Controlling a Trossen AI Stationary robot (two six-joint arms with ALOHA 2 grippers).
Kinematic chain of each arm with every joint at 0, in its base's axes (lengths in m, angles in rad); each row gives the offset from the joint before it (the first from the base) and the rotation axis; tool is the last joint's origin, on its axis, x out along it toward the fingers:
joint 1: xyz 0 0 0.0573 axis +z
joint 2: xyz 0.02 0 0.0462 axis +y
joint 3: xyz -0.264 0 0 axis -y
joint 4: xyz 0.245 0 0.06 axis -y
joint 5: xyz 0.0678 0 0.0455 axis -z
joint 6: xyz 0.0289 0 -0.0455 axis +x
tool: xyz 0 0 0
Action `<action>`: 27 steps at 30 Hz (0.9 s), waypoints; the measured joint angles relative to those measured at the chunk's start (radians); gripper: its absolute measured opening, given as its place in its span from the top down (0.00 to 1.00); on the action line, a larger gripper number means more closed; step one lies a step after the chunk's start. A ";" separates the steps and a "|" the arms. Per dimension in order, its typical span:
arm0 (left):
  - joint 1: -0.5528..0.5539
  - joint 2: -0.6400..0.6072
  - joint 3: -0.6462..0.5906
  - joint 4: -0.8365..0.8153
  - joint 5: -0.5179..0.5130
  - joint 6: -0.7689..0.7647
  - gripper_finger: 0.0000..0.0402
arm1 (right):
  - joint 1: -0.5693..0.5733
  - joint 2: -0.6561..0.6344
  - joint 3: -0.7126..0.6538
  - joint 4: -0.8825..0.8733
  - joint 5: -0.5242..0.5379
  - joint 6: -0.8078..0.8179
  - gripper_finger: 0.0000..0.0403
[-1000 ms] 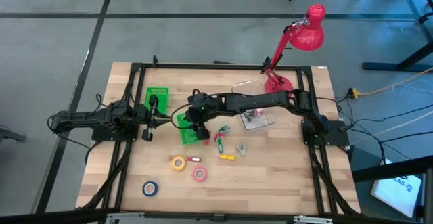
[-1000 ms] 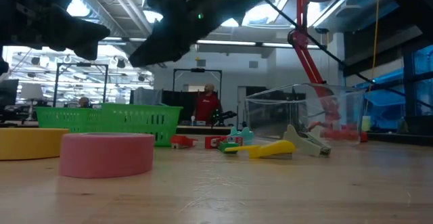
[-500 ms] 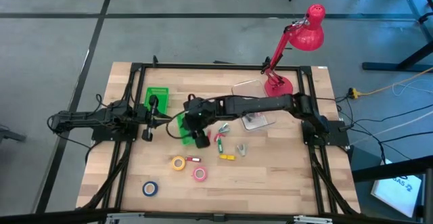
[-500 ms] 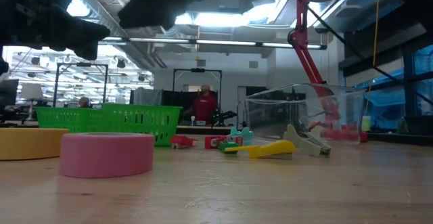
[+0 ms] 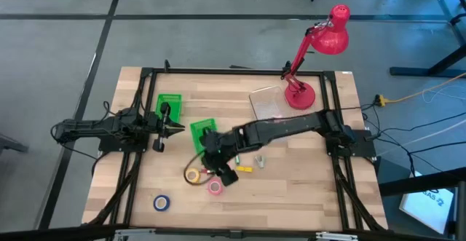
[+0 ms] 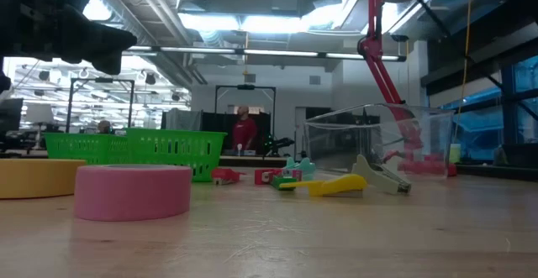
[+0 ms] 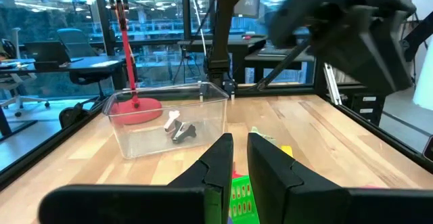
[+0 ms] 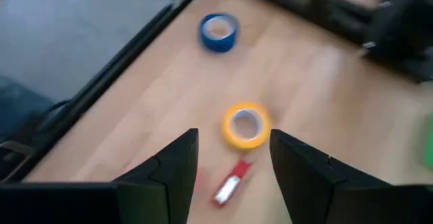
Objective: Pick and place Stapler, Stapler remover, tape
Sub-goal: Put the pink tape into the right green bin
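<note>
The wooden table point(image 5: 306, 190) carries a red desk lamp point(image 5: 320, 44) at its far right, and near the lamp's base stands a clear plastic box point(image 5: 263, 101) with small dark items inside. Two green bins sit toward the left: one point(image 5: 170, 104) next to the left gripper point(image 5: 173, 127), the other point(image 5: 203, 130) just beside it toward the middle. The left gripper waits at the table's left side, its fingers nearly together and holding nothing. The right gripper point(image 8: 230, 158) reaches across to the table's front, hovering above the yellow tape roll point(image 5: 192, 175) with its fingers partly open and nothing between them. The pink tape roll point(image 5: 214, 188) lies just beside the yellow one, the blue roll point(image 5: 162, 202) well apart nearer the front edge. A small red stapler remover point(image 8: 230, 181) lies near the yellow roll, and a yellow stapler point(image 6: 336, 185) near the middle.
</note>
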 joint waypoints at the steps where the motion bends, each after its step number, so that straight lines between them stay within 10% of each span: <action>1: 0.000 0.000 0.000 0.000 0.000 0.000 0.89 | 0.014 -0.003 0.000 -0.006 0.000 0.000 0.54; 17: 0.000 0.000 0.000 0.000 0.000 0.000 0.89 | 0.204 -0.006 -0.018 -0.111 0.012 -0.057 0.54; 27: 0.000 0.000 0.000 0.000 0.000 0.000 0.89 | 0.215 -0.004 -0.259 0.103 0.109 -0.108 0.54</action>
